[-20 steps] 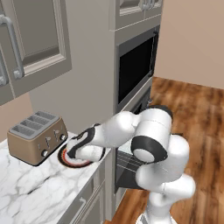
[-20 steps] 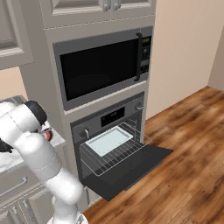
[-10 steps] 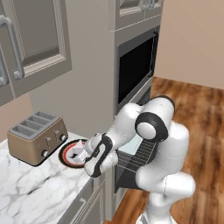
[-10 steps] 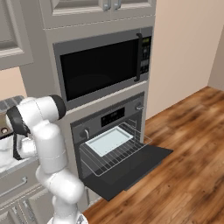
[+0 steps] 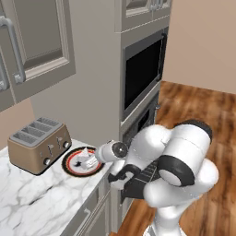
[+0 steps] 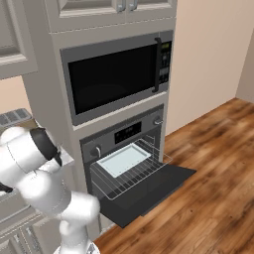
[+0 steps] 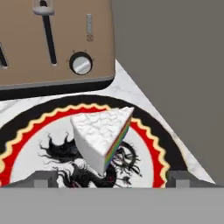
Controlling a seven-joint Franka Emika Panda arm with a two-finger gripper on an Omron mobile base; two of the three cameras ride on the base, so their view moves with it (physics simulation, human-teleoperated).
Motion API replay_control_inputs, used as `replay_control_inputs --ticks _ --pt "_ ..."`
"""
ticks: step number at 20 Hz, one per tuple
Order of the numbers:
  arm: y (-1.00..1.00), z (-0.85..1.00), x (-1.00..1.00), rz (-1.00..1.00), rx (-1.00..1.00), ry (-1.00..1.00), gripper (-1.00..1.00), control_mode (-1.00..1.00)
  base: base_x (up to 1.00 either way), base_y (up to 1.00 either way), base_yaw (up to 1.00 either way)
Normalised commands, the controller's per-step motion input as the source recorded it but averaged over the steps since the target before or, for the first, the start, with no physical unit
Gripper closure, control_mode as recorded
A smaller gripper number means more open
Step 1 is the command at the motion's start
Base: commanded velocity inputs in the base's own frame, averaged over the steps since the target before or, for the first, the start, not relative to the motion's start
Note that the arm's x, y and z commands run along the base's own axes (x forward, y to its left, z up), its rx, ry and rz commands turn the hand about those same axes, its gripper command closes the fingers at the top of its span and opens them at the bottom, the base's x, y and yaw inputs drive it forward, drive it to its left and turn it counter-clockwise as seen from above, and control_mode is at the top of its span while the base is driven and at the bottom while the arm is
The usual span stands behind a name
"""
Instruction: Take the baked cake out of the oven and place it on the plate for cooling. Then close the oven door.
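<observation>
The baked cake (image 7: 103,133), a white wedge with a striped cut side, lies on the plate (image 7: 148,131), which has a red-orange rim and a black ring. My gripper (image 7: 111,179) stands open just short of the wedge, one fingertip (image 7: 41,178) on each side and neither touching it. From the left base view the plate (image 5: 73,168) sits on the marble counter with the cake (image 5: 86,160) on it and my gripper (image 5: 96,159) at its right edge. The oven (image 6: 124,134) is open, and its oven door (image 6: 154,191) hangs down flat.
A brown toaster (image 5: 39,145) stands right behind the plate on the marble counter (image 5: 32,203). A pale tray (image 6: 124,158) rests on the pulled-out oven rack. The microwave (image 6: 114,74) is above the oven, and a grey cabinet wall (image 7: 175,65) borders the counter.
The jaws have opened and let go of the cake, which now rests on the plate. The arm's elbow has swung down and to the right.
</observation>
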Motion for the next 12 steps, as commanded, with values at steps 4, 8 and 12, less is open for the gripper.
replay_control_inputs --ticks 4,8,12 --pt "0.0 1.0 -0.31 -0.27 -0.1 0.31 -1.0 -1.0 0.0 0.0 0.0" --pt "0.06 1.0 -0.1 -0.27 -0.17 0.24 -1.0 -1.0 0.0 0.0 0.0" --pt "0.08 1.0 -0.05 -0.23 -0.2 0.15 -1.0 -1.0 0.0 0.0 0.0"
